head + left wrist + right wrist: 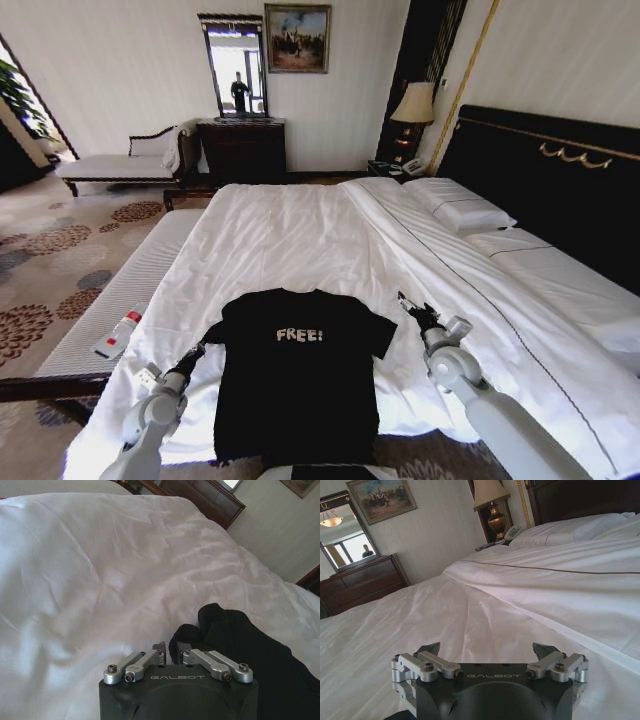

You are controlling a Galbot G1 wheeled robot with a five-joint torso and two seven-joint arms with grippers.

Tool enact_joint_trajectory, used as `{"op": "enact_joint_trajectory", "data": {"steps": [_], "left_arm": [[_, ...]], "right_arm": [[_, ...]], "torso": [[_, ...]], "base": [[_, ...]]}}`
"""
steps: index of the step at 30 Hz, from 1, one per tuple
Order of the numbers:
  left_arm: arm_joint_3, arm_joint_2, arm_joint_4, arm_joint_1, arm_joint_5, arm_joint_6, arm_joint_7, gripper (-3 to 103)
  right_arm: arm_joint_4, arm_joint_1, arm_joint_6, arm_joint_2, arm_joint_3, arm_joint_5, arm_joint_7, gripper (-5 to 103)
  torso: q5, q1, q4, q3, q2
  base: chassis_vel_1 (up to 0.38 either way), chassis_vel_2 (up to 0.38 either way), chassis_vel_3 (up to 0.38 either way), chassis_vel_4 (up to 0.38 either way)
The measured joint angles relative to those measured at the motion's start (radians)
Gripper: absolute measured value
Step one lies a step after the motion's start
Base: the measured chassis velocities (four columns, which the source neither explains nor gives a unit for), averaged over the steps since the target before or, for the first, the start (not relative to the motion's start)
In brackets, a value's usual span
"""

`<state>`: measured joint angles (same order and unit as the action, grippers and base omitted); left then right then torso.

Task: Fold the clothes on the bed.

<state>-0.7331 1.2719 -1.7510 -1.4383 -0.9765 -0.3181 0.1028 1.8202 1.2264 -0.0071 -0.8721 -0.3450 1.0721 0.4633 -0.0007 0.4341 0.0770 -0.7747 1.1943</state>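
One flat black cotton T-shirt point(298, 385)

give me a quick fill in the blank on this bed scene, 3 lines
1. The T-shirt lying on the bed is ____ in colour.
2. The white lettering on its chest reads ____.
3. The left end effector is slightly open at the shirt's ____, while the right end effector is open.

Missing words: black; FREE!; sleeve

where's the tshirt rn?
In the head view the black T-shirt lies flat at the near edge of the bed, between the left gripper at its left sleeve and the right gripper beside its right sleeve.
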Motion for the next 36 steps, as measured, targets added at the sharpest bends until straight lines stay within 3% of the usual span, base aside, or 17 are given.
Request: {"op": "enact_joint_trajectory", "data": {"steps": [1, 5, 6, 8, 10, 12, 14, 16, 23, 28, 29, 31, 36], "left_arm": [[0.0, 0.0, 0.0, 0.0, 0.0, 0.0, 0.0, 13], [-0.008, -0.009, -0.037, 0.004, -0.041, -0.035, 0.007, 34], [-0.008, -0.009, -0.037, 0.004, -0.041, -0.035, 0.007, 34], [-0.017, -0.02, -0.055, 0.02, -0.083, -0.059, 0.018, 45], [-0.02, -0.025, -0.056, 0.032, -0.097, -0.066, 0.023, 45], [-0.016, -0.039, -0.041, 0.065, -0.113, -0.075, 0.035, 56], [-0.002, -0.049, -0.012, 0.096, -0.112, -0.086, 0.051, 67], [0.002, -0.052, -0.002, 0.106, -0.111, -0.09, 0.055, 67], [0.071, -0.092, 0.114, 0.214, -0.048, -0.166, 0.101, 97], [0.092, -0.099, 0.134, 0.236, -0.043, -0.185, 0.105, 101], [0.101, -0.099, 0.134, 0.237, -0.042, -0.19, 0.104, 96], [0.103, -0.099, 0.134, 0.237, -0.042, -0.191, 0.103, 96], [0.117, -0.088, 0.137, 0.233, -0.031, -0.188, 0.095, 71]], "right_arm": [[0.0, 0.0, 0.0, 0.0, 0.0, 0.0, 0.0, 100], [-0.003, 0.001, 0.0, 0.003, -0.001, 0.0, 0.0, 100], [-0.003, 0.001, 0.0, 0.003, -0.001, 0.0, 0.0, 100], [-0.008, -0.003, 0.0, 0.004, -0.001, 0.0, -0.001, 100], [-0.011, -0.005, 0.0, 0.004, 0.0, 0.0, -0.001, 100], [-0.015, -0.009, 0.0, 0.003, 0.003, 0.0, -0.002, 100], [-0.018, -0.011, -0.001, 0.002, 0.007, -0.001, -0.002, 100], [-0.02, -0.012, -0.001, 0.002, 0.008, -0.002, -0.002, 100], [-0.026, -0.016, -0.004, 0.002, 0.014, -0.003, -0.002, 100], [-0.03, -0.016, -0.005, 0.002, 0.015, -0.005, -0.002, 100], [-0.03, -0.016, -0.006, 0.002, 0.015, -0.005, -0.002, 100], [-0.03, -0.016, -0.006, 0.002, 0.015, -0.005, -0.002, 100], [-0.029, -0.016, -0.006, 0.002, 0.016, -0.007, -0.001, 100]], "torso": [[0.0, 0.0, 0.0, 0.0, 0.0], [0.0001, 0.0, -0.0001, 0.0, 0.0], [0.0001, 0.0, -0.0001, 0.0, 0.0], [0.0001, 0.0, 0.0, 0.0, 0.0], [0.0, 0.0, 0.0, 0.0, 0.0], [0.0001, 0.0, 0.0, 0.0, 0.0], [-0.0001, 0.0, -0.0001, 0.0, 0.0], [-0.0001, 0.0, -0.0001, 0.0, 0.0], [-0.0001, 0.0, 0.0, 0.0, 0.0], [-0.0001, 0.0, 0.0001, 0.0, 0.0], [-0.0001, 0.0, 0.0, 0.0, 0.0], [0.0, 0.0, -0.0001, 0.0, 0.0], [0.0, 0.0, -0.0001, 0.0, 0.0]], "base": [[0.0, 0.0, 0.0, 0.0], [0.0, 0.0, 0.0, 0.0], [0.0, 0.0, 0.0, 0.0], [0.0, 0.0, 0.0, 0.0], [0.0, 0.0, 0.0, 0.0], [0.0, 0.0, 0.0, 0.0], [0.0, 0.0, 0.0, 0.0], [0.0, 0.0, 0.0, 0.0], [0.0, 0.0, 0.0, 0.0], [0.0, 0.0, 0.0, 0.0], [0.0, 0.0, 0.0, 0.0], [0.0, 0.0, 0.0, 0.0], [0.0, 0.0, 0.0, 0.0]]}}
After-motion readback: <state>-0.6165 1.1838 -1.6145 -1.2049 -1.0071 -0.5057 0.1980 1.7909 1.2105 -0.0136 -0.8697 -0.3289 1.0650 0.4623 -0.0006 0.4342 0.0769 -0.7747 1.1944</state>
